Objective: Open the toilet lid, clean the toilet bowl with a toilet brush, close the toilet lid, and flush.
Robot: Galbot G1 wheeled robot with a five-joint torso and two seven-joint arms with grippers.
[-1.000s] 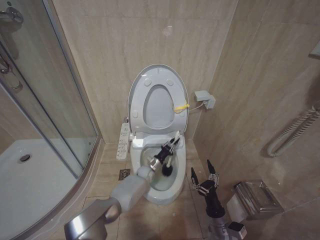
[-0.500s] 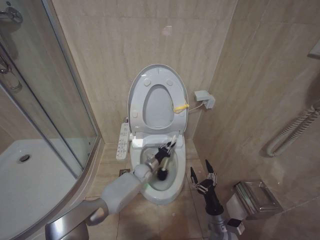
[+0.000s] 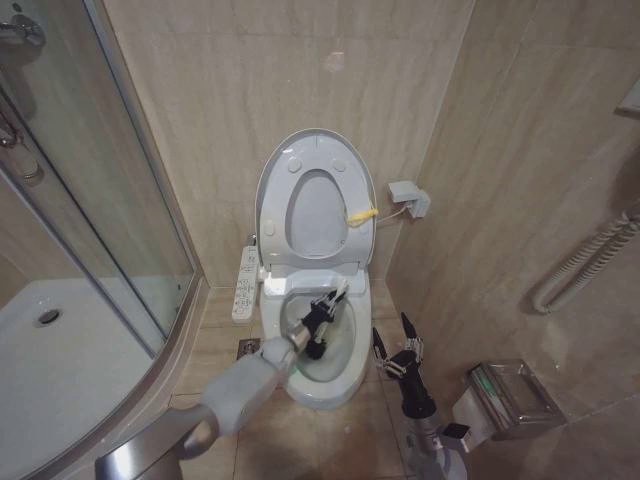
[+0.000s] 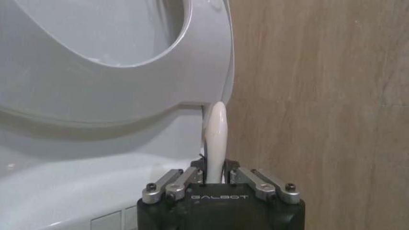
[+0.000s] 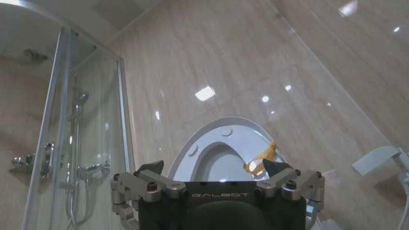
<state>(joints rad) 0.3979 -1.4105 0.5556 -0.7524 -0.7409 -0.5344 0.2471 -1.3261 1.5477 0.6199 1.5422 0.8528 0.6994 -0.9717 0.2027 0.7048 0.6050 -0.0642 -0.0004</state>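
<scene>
Gripping toilet brush (image 4: 215, 139) inside toilet bowl (image 3: 352, 372), left hand (image 3: 318, 320).

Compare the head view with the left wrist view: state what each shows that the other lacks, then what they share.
Head view alone: the toilet bowl, the shower glass, the open right gripper beside the bowl, and the brush's dark head down in the bowl. Left wrist view alone: the white handle's rounded tip seen close against the raised seat. Both: the left gripper shut on the toilet brush, and the tiled wall.
</scene>
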